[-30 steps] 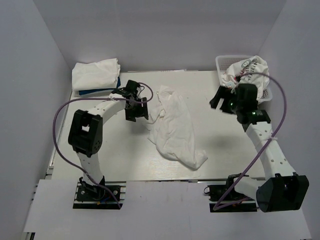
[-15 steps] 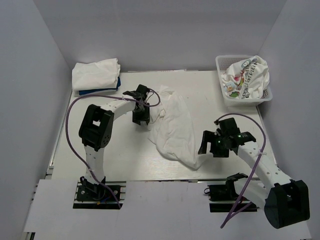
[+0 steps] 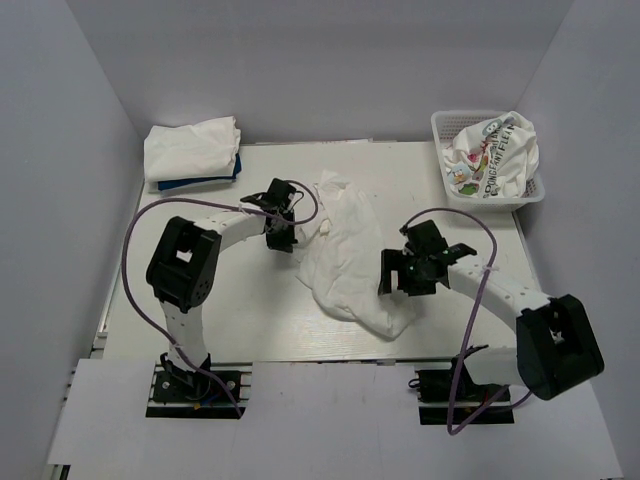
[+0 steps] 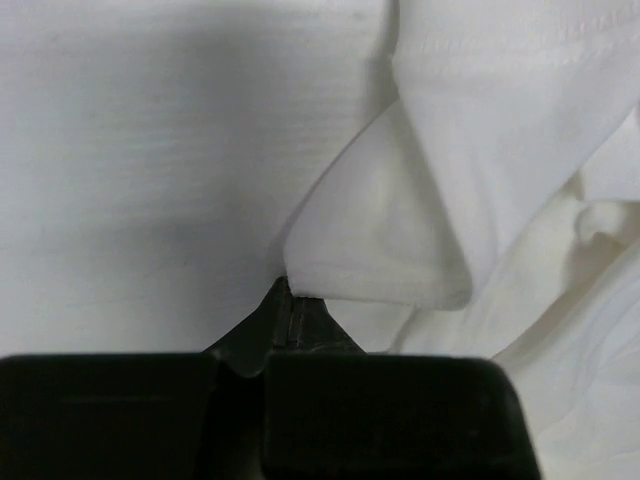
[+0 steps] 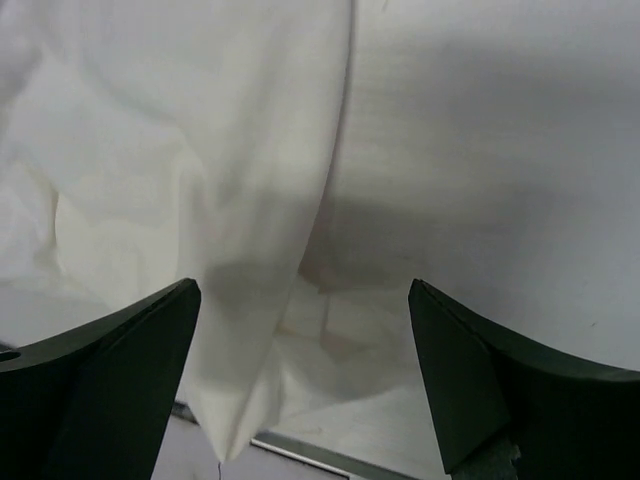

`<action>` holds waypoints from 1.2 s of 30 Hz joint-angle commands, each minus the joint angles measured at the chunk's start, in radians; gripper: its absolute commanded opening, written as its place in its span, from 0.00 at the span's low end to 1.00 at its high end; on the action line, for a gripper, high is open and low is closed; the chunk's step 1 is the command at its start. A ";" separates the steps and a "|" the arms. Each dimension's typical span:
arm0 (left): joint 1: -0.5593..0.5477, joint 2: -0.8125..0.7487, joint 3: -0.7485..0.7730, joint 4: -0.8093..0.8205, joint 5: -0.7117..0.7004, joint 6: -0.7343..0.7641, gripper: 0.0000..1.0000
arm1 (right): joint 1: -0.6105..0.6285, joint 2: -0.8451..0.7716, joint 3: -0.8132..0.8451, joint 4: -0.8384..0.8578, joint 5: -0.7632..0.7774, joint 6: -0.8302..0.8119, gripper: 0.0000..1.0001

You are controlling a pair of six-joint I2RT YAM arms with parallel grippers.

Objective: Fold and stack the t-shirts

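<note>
**Thin pinch on the shirt edge, slip likely**

Left gripper (image 3: 284, 238) was clamped shut on the very edge of the white t-shirt (image 3: 345, 260). In the left wrist view only a sliver of a folded-over flap (image 4: 385, 235) sat at its tips (image 4: 291, 308). Right gripper (image 3: 398, 285) hung wide open over the shirt's opposite side, with cloth between and under its fingers (image 5: 120, 370) and nothing gripped. The rest of the shirt lay crumpled between the two tools.

Risks as judged:
- A pull could slide the left pinch off, as the bite looked shallow.
- The right gripper closing here could grab several bunched layers, not one hem.
- Lifting unevenly would twist the shirt rather than spread it.
</note>
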 commanded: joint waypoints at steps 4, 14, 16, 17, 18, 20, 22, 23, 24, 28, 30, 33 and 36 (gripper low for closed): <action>-0.007 -0.168 -0.123 0.067 -0.044 -0.018 0.00 | 0.001 0.131 0.090 0.195 0.065 0.062 0.86; -0.007 -0.228 -0.134 0.066 -0.085 -0.018 0.00 | 0.014 0.259 0.130 0.232 0.011 0.045 0.00; -0.007 -0.258 -0.115 0.055 -0.114 -0.027 0.00 | 0.009 0.236 0.178 0.215 0.061 0.026 0.00; -0.007 -0.296 -0.106 0.023 -0.157 -0.027 0.00 | 0.008 0.216 0.202 0.200 0.082 0.020 0.00; -0.007 -0.318 -0.082 0.006 -0.186 -0.042 0.00 | 0.006 0.184 0.247 0.172 0.177 0.014 0.00; -0.007 -0.372 -0.060 -0.035 -0.278 -0.043 0.00 | 0.003 0.150 0.342 0.123 0.235 -0.007 0.00; -0.007 -0.470 -0.039 -0.044 -0.341 -0.053 0.00 | 0.004 0.064 0.398 0.108 0.342 -0.044 0.00; -0.007 -0.505 -0.039 -0.057 -0.390 -0.062 0.00 | 0.003 0.042 0.421 0.114 0.368 -0.055 0.00; -0.007 -0.542 -0.039 -0.057 -0.410 -0.062 0.00 | 0.000 -0.034 0.430 0.117 0.422 -0.062 0.00; 0.005 -0.715 -0.002 -0.078 -0.497 -0.072 0.00 | -0.009 -0.151 0.496 0.149 0.548 -0.150 0.00; 0.005 -0.801 0.050 -0.095 -0.569 -0.063 0.00 | -0.008 -0.195 0.548 0.149 0.595 -0.161 0.00; 0.005 -0.917 0.127 -0.133 -0.628 -0.062 0.00 | -0.008 -0.263 0.643 0.152 0.666 -0.193 0.00; 0.005 -1.022 0.147 -0.092 -0.616 -0.023 0.00 | -0.009 -0.338 0.702 0.174 0.660 -0.219 0.00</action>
